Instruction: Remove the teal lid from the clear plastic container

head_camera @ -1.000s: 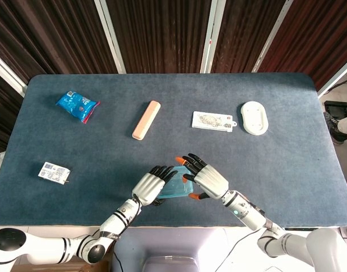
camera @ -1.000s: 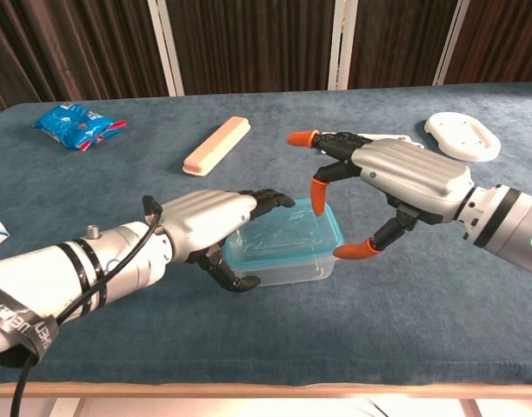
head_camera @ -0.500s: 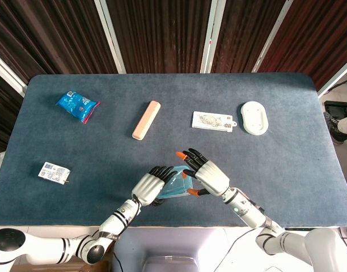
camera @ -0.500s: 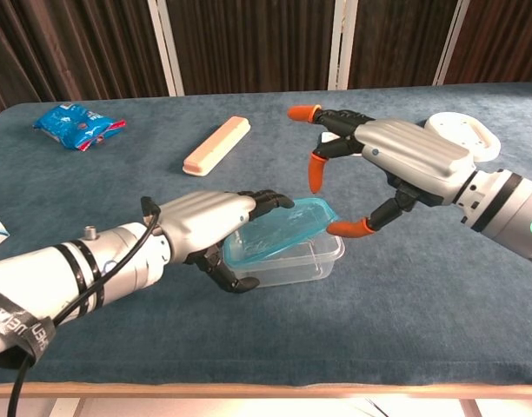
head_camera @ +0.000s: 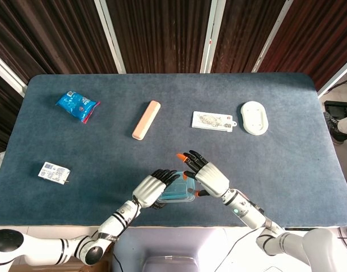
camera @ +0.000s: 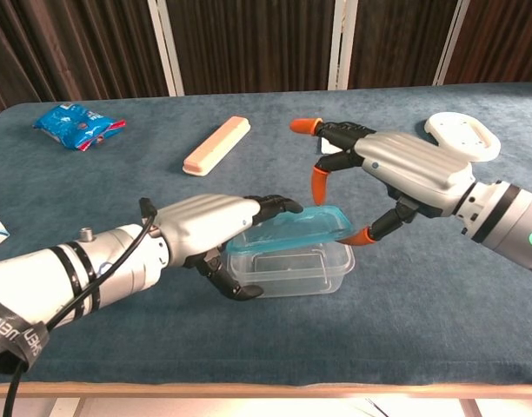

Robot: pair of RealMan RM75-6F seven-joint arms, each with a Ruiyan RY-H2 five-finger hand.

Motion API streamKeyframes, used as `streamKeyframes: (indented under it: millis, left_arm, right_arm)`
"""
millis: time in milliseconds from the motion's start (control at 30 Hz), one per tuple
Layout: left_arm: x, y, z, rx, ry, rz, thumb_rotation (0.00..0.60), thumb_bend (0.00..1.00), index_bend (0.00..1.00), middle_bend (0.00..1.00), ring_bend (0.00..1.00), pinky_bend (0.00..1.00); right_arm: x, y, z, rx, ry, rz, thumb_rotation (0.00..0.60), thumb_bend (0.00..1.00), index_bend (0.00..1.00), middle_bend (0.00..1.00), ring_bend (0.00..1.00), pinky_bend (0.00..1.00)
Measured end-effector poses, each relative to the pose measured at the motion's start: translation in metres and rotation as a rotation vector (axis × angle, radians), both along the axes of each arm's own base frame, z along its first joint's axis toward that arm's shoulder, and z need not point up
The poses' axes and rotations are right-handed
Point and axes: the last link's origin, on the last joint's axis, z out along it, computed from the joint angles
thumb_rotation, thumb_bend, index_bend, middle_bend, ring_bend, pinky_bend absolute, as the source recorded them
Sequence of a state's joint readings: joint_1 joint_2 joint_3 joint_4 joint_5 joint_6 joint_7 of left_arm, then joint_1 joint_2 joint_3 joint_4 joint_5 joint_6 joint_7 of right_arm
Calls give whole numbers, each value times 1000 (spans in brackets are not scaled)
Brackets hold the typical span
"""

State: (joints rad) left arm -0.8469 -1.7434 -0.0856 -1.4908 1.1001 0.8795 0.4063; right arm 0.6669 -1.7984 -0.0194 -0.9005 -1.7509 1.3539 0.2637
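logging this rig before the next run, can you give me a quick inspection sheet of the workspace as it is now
surface: blue-grey cloth table, no spills seen
job's things: teal lid lifted and tilted at its right side, left edge still over the clear container
clutter: blue snack bag, peach bar, printed card, white oval dish, small white packet, all apart from the container
hands: left hand grips the container's left end; right hand has orange-tipped fingers at the lid's raised right edge
cables: black cable along the left forearm
surroundings: dark curtains with white frame strips behind the table
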Motion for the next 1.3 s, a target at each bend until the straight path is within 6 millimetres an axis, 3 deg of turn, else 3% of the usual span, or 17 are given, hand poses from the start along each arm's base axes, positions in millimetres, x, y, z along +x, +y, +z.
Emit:
streamKeyframes:
  millis: [167, 400, 633, 767, 933, 1067, 1167, 1300]
  left_arm:
    - [-1, 0, 0, 3, 0, 0, 600, 294, 0, 395, 404, 489]
    - [0, 0, 1, 1, -4, -2, 600, 295, 0, 395, 404, 489]
    - [-1, 0, 3, 6, -5, 1, 600, 295, 0, 395, 404, 487]
    - [-1, 0, 4, 15, -11, -2, 600, 295, 0, 385, 373, 437]
    - [0, 1, 6, 38, -31, -12, 600, 294, 0, 257, 166, 292]
    - [-1, 2, 8, 53, -51, -17, 600, 294, 0, 73, 8, 179]
    - [-1, 3, 9, 59, -65, -20, 600, 295, 0, 3, 0, 139]
    - [-3, 3, 9, 60, -64, -19, 600, 293, 0, 0, 0, 96]
  right_arm:
    - [1, 2, -5, 12, 0, 2, 600, 431, 630, 64, 0, 0]
    - [5, 4, -9, 15, -15, 16, 600, 602, 686, 99, 0, 0]
    - [7, 5, -9, 6, -33, 23, 600, 624, 721, 123, 0, 0]
    - [7, 5, -8, 2, -43, 26, 600, 638, 744, 135, 0, 0]
    - [7, 5, -5, -9, -51, 33, 600, 643, 754, 137, 0, 0]
    - [7, 4, -3, -13, -56, 33, 600, 646, 762, 138, 0, 0]
    - [7, 4, -3, -14, -56, 34, 600, 647, 767, 138, 0, 0]
    - [8, 5, -2, -16, -58, 34, 600, 650, 772, 139, 0, 0]
